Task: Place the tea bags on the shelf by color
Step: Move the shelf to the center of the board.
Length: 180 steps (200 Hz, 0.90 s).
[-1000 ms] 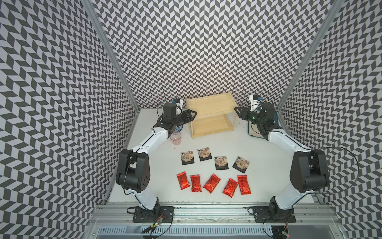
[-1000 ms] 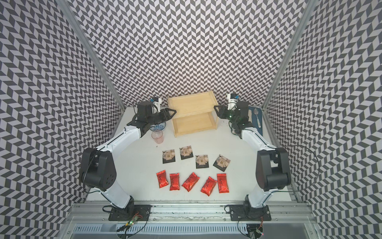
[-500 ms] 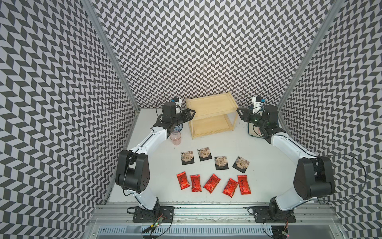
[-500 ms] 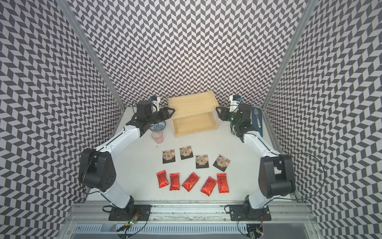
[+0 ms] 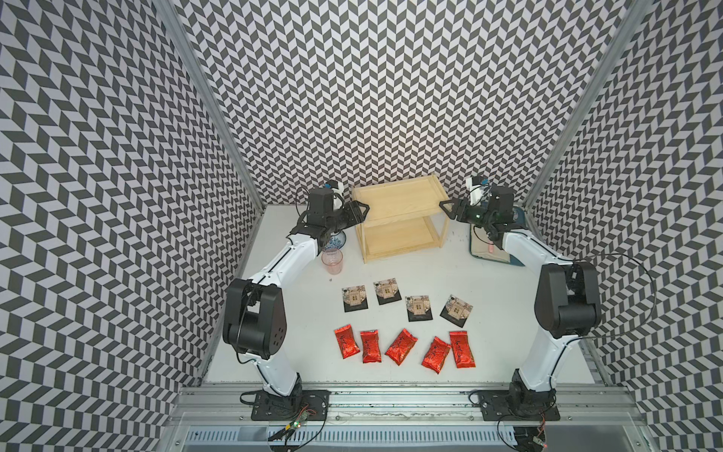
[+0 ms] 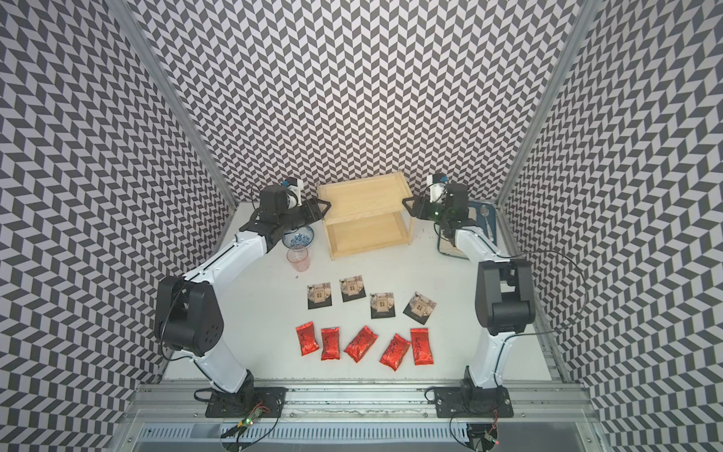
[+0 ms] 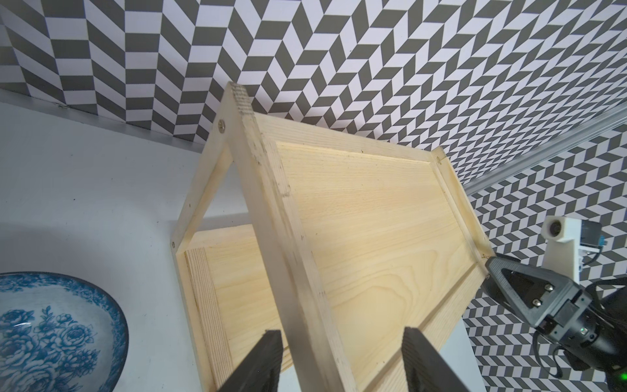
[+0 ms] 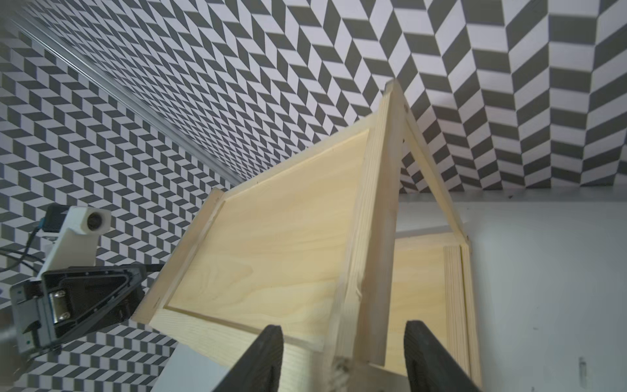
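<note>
Both pincers stand released astride the shelf [image 5: 395, 195] at 12 o'clock, left gripper [image 5: 363, 208] at its 9 o'clock rail, right gripper [image 5: 446, 204] at its 3 o'clock one (squaring it seems the step). The black tea bags [image 5: 418, 308] lie centrally, red tea bags [image 5: 401, 346] toward 6 o'clock, none shelved; next, both arms should adjust the shelf.

At 12 o'clock stands the pale wooden two-tier shelf [image 5: 395, 195]. Four flat black square tea bags [image 5: 418, 308] lie in a row at centre; five red foil pouches [image 5: 401, 346] lie before them, at 6 o'clock.
</note>
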Motion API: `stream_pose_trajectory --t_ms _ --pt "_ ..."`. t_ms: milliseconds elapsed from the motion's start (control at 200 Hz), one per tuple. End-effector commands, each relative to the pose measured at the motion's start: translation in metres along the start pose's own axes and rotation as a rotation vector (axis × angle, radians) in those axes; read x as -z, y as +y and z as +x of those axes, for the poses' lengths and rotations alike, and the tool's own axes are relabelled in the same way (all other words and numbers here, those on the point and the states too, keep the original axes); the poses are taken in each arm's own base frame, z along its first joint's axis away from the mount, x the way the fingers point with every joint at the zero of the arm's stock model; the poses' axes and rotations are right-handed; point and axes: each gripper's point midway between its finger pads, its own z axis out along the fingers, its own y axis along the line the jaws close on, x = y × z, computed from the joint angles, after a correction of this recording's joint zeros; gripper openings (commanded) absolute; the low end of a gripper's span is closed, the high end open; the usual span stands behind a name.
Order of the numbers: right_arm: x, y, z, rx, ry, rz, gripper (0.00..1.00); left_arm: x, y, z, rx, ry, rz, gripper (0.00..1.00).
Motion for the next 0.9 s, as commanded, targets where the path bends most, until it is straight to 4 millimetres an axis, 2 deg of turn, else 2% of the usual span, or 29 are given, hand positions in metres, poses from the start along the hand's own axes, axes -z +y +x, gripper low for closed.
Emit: stream_pose_trajectory --t_ms 0,190,401,556,701,796,896 --pt "0.011 0.036 -0.017 0.063 -0.044 -0.083 0.55 -0.002 -0.009 -0.003 -0.02 0.006 0.017 0.61" --pt "0.024 0.056 -0.01 0.076 -0.066 -0.092 0.52 -0.001 -0.013 0.003 -0.027 0.014 0.024 0.61" --pt "0.038 0.061 -0.007 0.072 -0.086 -0.066 0.5 0.007 -0.015 0.005 -0.03 0.007 0.021 0.61" --pt "0.044 0.056 -0.003 0.069 -0.096 -0.032 0.5 0.013 -0.011 0.006 -0.036 -0.004 -0.006 0.61" --pt "0.043 0.048 0.001 0.052 -0.093 -0.011 0.51 0.02 0.0 -0.001 -0.04 -0.048 -0.073 0.64" --pt "0.045 0.044 -0.003 0.046 -0.104 0.0 0.53 0.026 0.0 -0.01 -0.039 -0.084 -0.094 0.68" --pt "0.053 0.04 -0.016 0.044 -0.133 0.014 0.56 0.032 -0.002 -0.019 -0.042 -0.11 -0.114 0.71"
